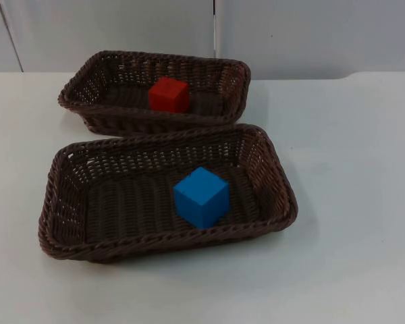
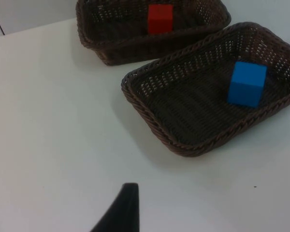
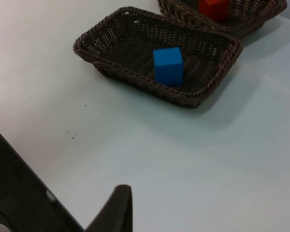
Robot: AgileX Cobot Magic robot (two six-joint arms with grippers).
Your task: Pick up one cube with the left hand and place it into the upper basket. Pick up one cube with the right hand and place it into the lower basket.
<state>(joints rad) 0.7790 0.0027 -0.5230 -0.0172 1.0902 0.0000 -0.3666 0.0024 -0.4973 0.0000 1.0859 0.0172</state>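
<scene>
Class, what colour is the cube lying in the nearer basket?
Blue: the blue cube in the lower basket, clearest in the top view.

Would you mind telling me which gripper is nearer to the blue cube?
Hard to call. From each wrist view the blue cube lies well ahead of both the left gripper and the right gripper.

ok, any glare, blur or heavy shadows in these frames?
Top view: even light, soft shadow right of the lower basket; blue cube and red cube crisp. Left wrist view: sharp, no glare. Right wrist view: slightly bluish table, soft basket shadow.
</scene>
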